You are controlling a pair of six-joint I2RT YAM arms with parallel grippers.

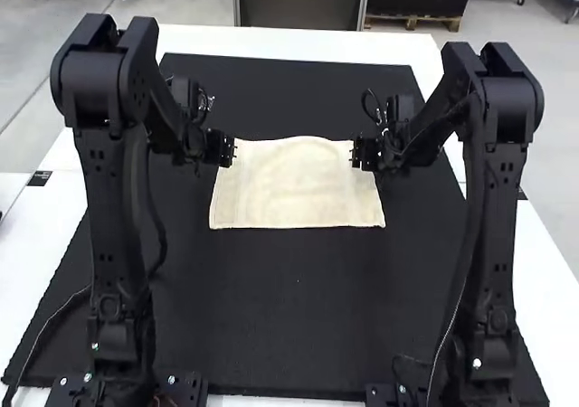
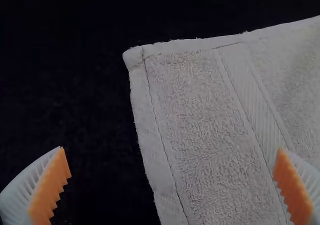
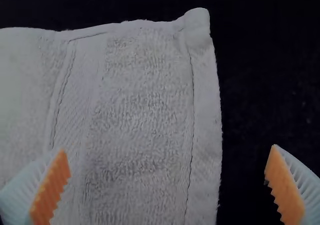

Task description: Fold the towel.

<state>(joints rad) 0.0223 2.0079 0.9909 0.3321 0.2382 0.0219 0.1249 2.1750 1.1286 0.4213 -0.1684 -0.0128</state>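
The left gripper's (image 1: 231, 150) jaws are standing wide open and gripping nothing; in its wrist view one orange pad (image 2: 53, 185) is hanging over dark mat and the other over the towel (image 1: 297, 185), whose side hem is running between them. The right gripper's (image 1: 355, 152) jaws are also gaping wide and holding nothing, their pads (image 3: 284, 187) straddling the opposite side hem.

The cream towel is lying spread on the black mat (image 1: 298, 326), between the two arms and near the far side; its far edge is bowing slightly, and its near edge is running nearly straight. A ribbed woven band (image 2: 257, 97) is following each side, just inside the hem. Outward, the left arm (image 1: 109, 208) and right arm (image 1: 498, 208) are reaching over the mat, which is covering much of the white table (image 1: 271, 42). A small black rectangle (image 1: 40, 178) is sitting at the left, its markings too small to tell.
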